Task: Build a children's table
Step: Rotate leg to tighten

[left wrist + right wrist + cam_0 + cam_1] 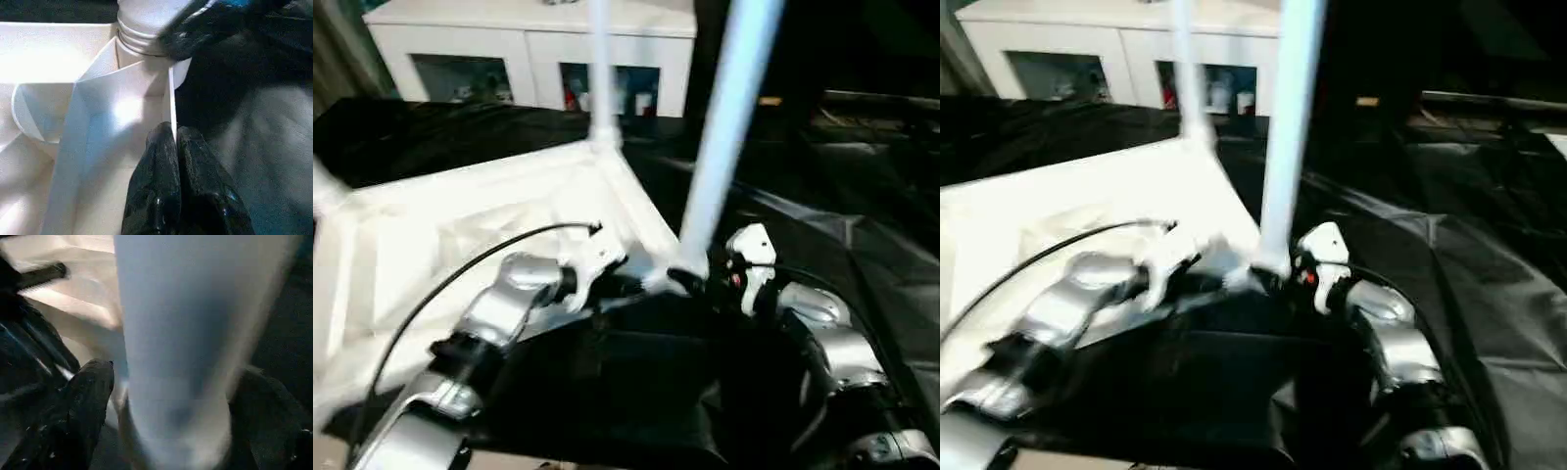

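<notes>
— Tabletop (460, 225) lies upside down on the black-covered desk (862, 245), ribbed underside up. Where do we stand with the legs?

— One leg (600, 69) stands upright in the far corner socket. A second leg (729, 117) rises from the near corner, leaning a little, its foot right at the socket between the two arms.

— And the grippers?

— The left gripper (173, 147) is pinched shut on the thin white side wall of the tabletop, just beside that near socket; it seems to be steadying the piece. The right gripper (168, 406) has its fingers (85, 401) spread wide on either side of the near leg, with a gap showing, so it surrounds the leg without clamping it.

— So which step is this?

— I judge it to be seating the second leg. In the left wrist view its ridged base meets the socket, but I cannot tell whether it is fully home.

— Next move?

— Likely a fresh hold low on the leg, then pressing or turning it straight down, while the left keeps the tabletop from sliding. The lean should be corrected first, or it may jam.
</notes>
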